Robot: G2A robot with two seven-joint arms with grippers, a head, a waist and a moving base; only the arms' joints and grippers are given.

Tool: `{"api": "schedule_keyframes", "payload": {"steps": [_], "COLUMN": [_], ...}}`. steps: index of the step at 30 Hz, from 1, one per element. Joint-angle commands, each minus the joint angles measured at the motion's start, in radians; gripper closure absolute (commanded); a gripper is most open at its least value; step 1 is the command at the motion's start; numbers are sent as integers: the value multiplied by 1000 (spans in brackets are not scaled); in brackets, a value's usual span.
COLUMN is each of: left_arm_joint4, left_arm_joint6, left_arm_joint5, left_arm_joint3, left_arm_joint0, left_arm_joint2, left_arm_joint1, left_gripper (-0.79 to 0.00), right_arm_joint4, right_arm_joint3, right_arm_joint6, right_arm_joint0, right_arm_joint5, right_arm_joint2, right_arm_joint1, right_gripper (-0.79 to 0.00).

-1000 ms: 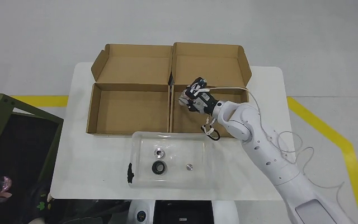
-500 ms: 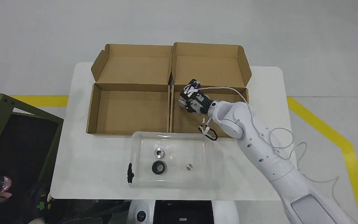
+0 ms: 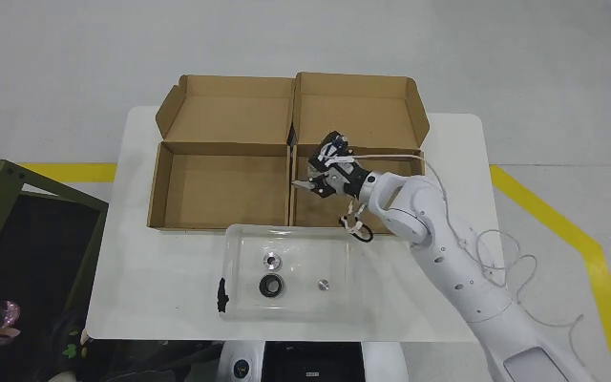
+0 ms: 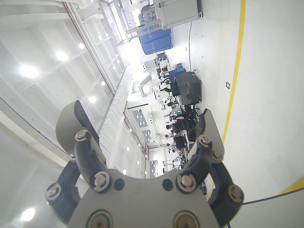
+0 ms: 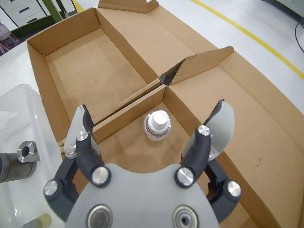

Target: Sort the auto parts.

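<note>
Top view: claw near box wall

Colour reference:

- The left box and right box are plain brown cardboard.
- The table is white.
- The tray is clear, with a black mark.
- The two metal parts are silver.
- The ring is black.
- The capped part is clear with a white cap.
- The right gripper has grey fingers and black ribbed pads.
- The floor line is yellow.

readable text: none anywhere, honestly
cardboard boxes: plain brown, nothing printed
blue cabinets: small white mark on the front, way too tiny to make out
</note>
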Motion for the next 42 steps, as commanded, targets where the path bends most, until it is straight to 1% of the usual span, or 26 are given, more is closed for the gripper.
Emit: {"api": "schedule_keyframes", "payload": {"steps": [1, 9, 14, 17, 20, 24, 33, 42], "left_arm_joint4": [0, 0, 0, 0, 0, 0, 0, 0], "left_arm_joint6": [0, 0, 0, 0, 0, 0, 0, 0], "left_arm_joint5": [0, 0, 0, 0, 0, 0, 0, 0], "left_arm_joint3": [0, 0, 0, 0, 0, 0, 0, 0], "left_arm_joint0": [0, 0, 0, 0, 0, 0, 0, 0], "left_arm_joint2": [0, 0, 0, 0, 0, 0, 0, 0], "left_arm_joint1": [0, 0, 0, 0, 0, 0, 0, 0], "left_gripper": [-785, -785, -785, -785, -785, -785, -785, -785], "right_arm_joint4": [0, -10, 3, 12, 3, -37, -140, -218], "right_arm_joint3": [-64, -303, -408, -463, -505, -545, -602, -579], "right_arm_joint6": [31, 116, 181, 223, 259, 306, 365, 401], "right_arm_joint0": [-27, -175, -265, -310, -350, -396, -466, -482], "right_arm_joint5": [-18, -88, -163, -207, -230, -264, -293, -312], "right_arm_joint2": [23, 126, 180, 193, 200, 185, 134, 86], "right_arm_joint1": [8, 43, 64, 74, 82, 91, 105, 114], "right_gripper": [-785, -785, -785, -785, -785, -785, -785, -785]}}
